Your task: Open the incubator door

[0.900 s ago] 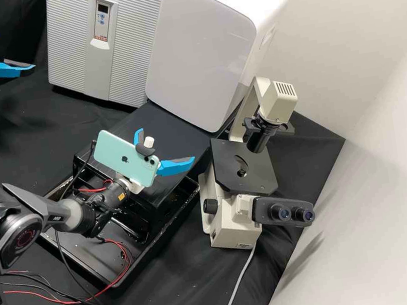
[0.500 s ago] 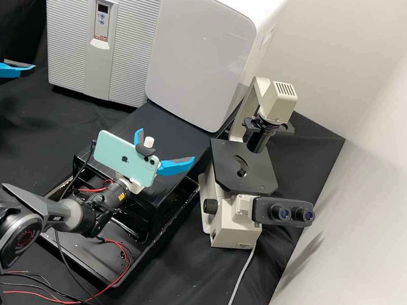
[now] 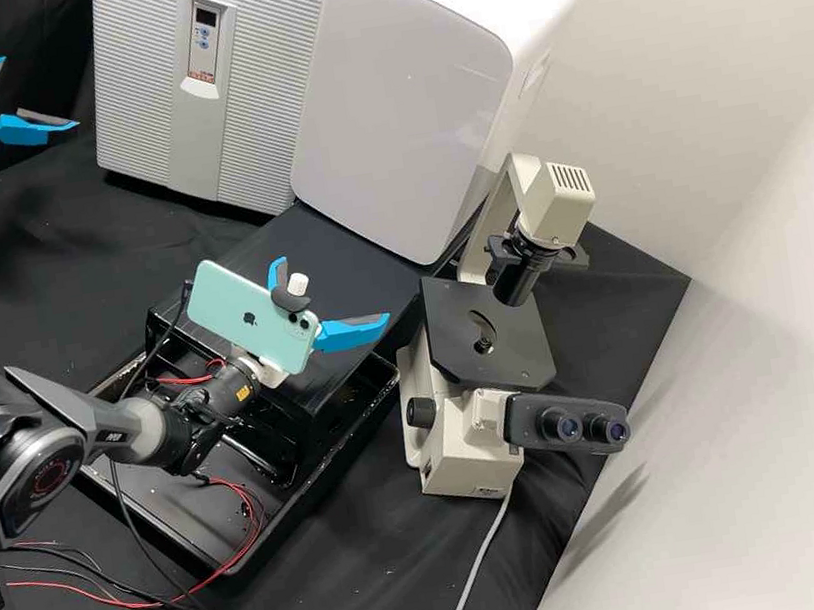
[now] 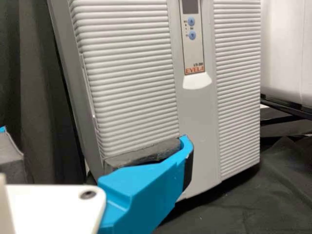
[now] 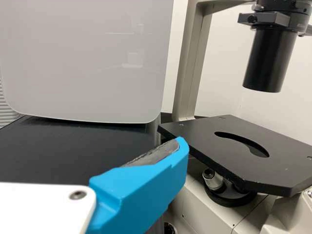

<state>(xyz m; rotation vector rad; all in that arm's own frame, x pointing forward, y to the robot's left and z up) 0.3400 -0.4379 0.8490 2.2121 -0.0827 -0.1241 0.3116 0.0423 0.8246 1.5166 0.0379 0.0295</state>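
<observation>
high view had the incubator (image 3: 151, 99) – most likely the ribbed grey cabinet – at the back beside a rounded white box (image 3: 398, 94), its door (image 4: 122, 73) shut. the left gripper (image 3: 39, 91) hung apart from it, fingers spread wide; the right gripper (image 3: 334, 289) was just as wide, near the microscope (image 3: 465, 433), neither of them holding anything. opening had barely begun, by the look of it: meeting the door's edge, catching it and swinging it out were all left to do. small print and two blue buttons (image 4: 192, 35) marked the control panel (image 3: 204, 46); a green phone (image 3: 225, 300) bore a logo.
</observation>
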